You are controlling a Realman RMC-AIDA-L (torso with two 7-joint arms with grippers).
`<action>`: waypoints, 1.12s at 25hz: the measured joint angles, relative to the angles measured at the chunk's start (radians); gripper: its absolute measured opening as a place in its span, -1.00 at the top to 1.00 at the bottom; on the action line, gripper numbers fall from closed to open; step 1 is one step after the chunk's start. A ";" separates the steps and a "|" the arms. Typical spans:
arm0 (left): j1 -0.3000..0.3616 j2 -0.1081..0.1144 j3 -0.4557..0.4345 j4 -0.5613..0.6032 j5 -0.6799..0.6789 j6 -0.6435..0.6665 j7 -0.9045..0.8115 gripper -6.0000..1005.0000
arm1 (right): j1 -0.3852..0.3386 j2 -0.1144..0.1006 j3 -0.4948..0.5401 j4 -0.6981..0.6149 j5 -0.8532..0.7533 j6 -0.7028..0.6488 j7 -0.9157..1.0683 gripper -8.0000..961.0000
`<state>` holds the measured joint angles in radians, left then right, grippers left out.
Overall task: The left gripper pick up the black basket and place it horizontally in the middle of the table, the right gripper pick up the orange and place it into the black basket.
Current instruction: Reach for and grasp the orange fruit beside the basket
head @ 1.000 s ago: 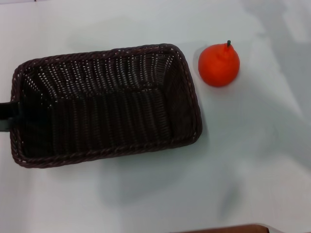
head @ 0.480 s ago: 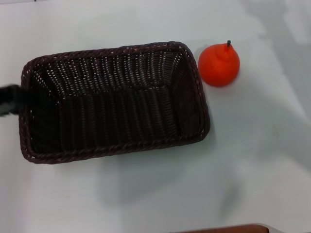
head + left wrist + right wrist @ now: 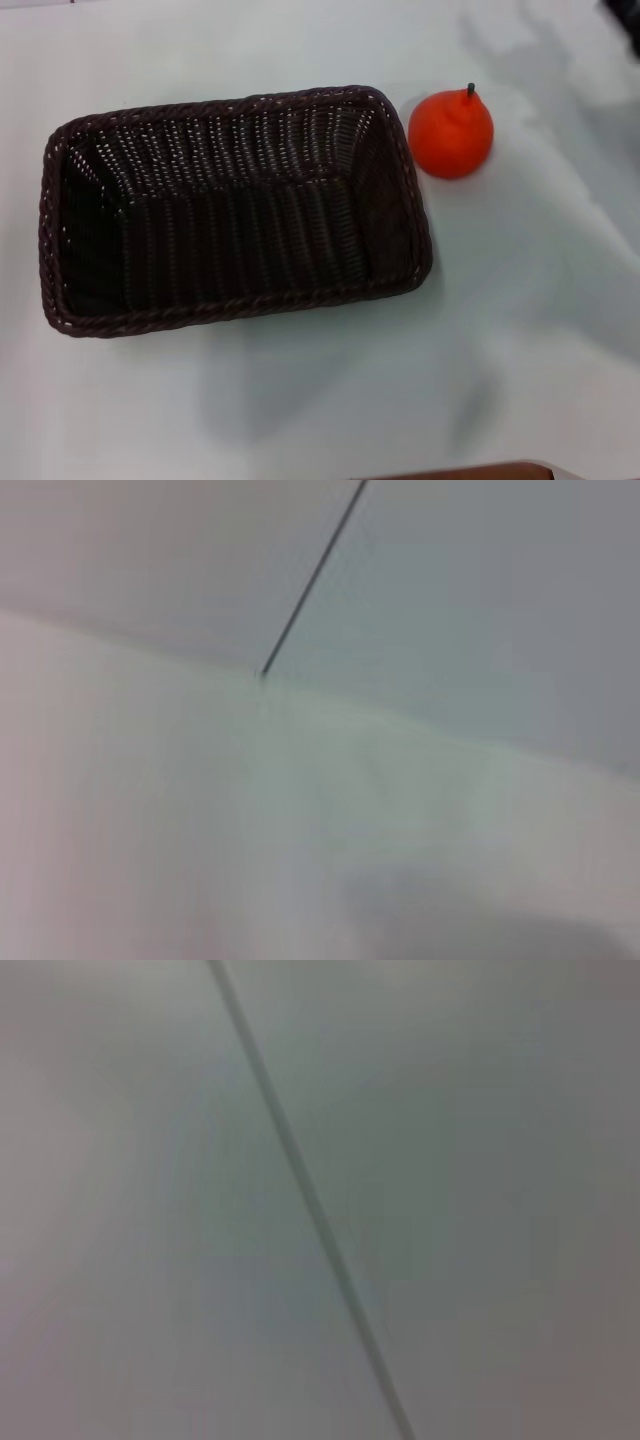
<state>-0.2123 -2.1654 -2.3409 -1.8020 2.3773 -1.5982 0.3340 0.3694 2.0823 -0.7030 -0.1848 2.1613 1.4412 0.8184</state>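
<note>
From the head camera, the black basket (image 3: 236,208) lies lengthwise across the white desk (image 3: 520,330), open side up and holding nothing. The orange (image 3: 451,133) stands on the desk just beside the basket's far right corner, not touching it, stem up. Neither the left gripper nor the right gripper is clearly visible, so their jaws cannot be judged. The left wrist camera shows only pale blurred surfaces crossed by a thin dark line. The right wrist camera shows much the same.

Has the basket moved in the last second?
Yes. The basket has shifted right and slightly up the head view, closing toward the orange, which stayed put.
</note>
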 joint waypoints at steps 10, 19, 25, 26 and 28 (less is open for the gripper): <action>0.113 -0.007 0.005 0.141 -0.461 0.266 0.324 -0.36 | 0.034 0.007 -0.009 -0.007 -0.249 -0.137 0.028 -0.93; 0.126 -0.001 -0.031 0.322 -0.762 0.248 0.544 -0.36 | 0.070 0.009 -0.052 0.009 -0.295 -0.253 0.060 -0.93; 0.131 -0.002 -0.033 0.347 -0.807 0.233 0.590 -0.36 | 0.105 0.011 -0.126 0.020 -0.296 -0.319 0.062 -0.93; 0.129 -0.002 -0.033 0.353 -0.809 0.231 0.595 -0.36 | 0.112 0.012 -0.134 0.022 -0.296 -0.333 0.062 -0.93; 0.126 -0.002 -0.033 0.365 -0.816 0.224 0.605 -0.35 | 0.125 0.013 -0.141 0.033 -0.296 -0.358 0.068 -0.92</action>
<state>-0.0859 -2.1673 -2.3740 -1.4367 1.5615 -1.3739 0.9389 0.4941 2.0955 -0.8436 -0.1521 1.8653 1.0828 0.8864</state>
